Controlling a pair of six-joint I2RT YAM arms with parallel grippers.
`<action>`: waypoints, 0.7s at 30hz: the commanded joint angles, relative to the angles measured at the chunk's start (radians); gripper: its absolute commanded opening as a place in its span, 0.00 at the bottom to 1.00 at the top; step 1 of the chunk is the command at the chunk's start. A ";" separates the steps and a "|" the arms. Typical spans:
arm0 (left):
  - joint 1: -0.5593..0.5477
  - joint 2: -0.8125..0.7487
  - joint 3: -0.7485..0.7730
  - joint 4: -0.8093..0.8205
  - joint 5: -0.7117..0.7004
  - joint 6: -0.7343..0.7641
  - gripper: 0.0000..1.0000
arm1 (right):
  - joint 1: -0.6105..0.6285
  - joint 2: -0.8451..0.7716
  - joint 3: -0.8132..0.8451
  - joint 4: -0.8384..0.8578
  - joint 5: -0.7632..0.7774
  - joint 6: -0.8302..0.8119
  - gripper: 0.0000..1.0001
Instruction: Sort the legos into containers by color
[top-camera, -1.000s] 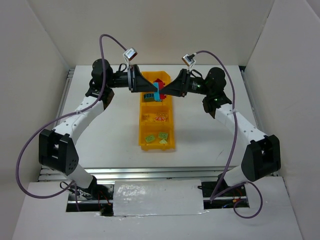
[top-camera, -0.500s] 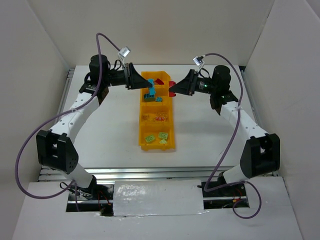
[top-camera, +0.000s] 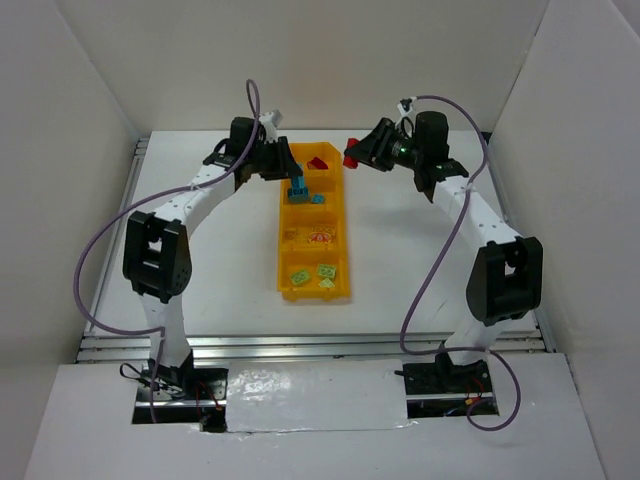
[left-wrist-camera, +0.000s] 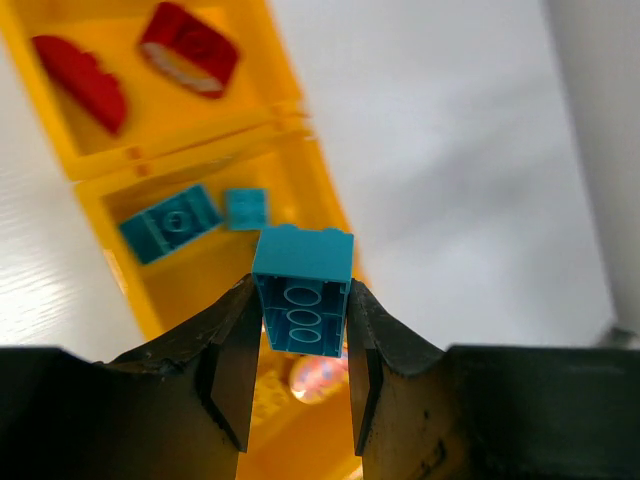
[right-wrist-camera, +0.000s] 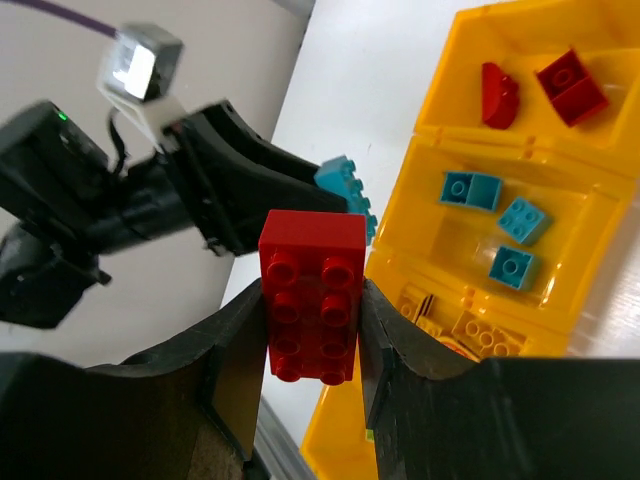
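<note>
Bin (top-camera: 315, 296) lies lengthwise mid counter (top-camera: 210, 270) in top view, four compartments in a row: red bits (top-camera: 318, 162) in the far one, loose teal (top-camera: 318, 199) next, yellow bits (top-camera: 320, 237) third, green bricks (top-camera: 300, 275) nearest the bases. Left jaws clenched on teal brick (top-camera: 298, 187), hanging over the bin's left side about where far and second compartments meet. Right jaws clenched on red brick (top-camera: 351, 160), just outside the bin's far right corner, over bare counter, not over any compartment

Left wrist: both fingers pressed on opposite sides of teal brick (left-wrist-camera: 302, 290), hollow underside with three round tubes facing camera, top end poking past the fingertips. Behind it, blurred, second compartment with two loose teal pieces (left-wrist-camera: 170, 222), far compartment past the divider with two red bits (left-wrist-camera: 190, 48). Held brick is apart from the bin floor; height cannot be told

Right wrist: fingers clamp red brick (right-wrist-camera: 312, 297) by its long sides, studs toward camera, two by four. Left arm behind it, teal brick (right-wrist-camera: 345, 185) sticking out at its tip beside the bin's wall. Bin at right: two red bits (right-wrist-camera: 570, 87) in far compartment, three loose teal (right-wrist-camera: 473, 190) in the next, yellow bits below partly hidden by the finger
</note>
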 joint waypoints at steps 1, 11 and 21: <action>-0.004 0.042 0.035 0.003 -0.183 0.066 0.00 | -0.006 0.018 0.081 -0.004 0.044 0.024 0.00; -0.045 0.166 0.015 0.029 -0.211 0.060 0.26 | -0.003 0.105 0.098 0.108 -0.004 0.127 0.00; -0.059 0.117 -0.008 0.039 -0.191 0.031 1.00 | 0.023 0.268 0.265 0.082 -0.012 0.160 0.02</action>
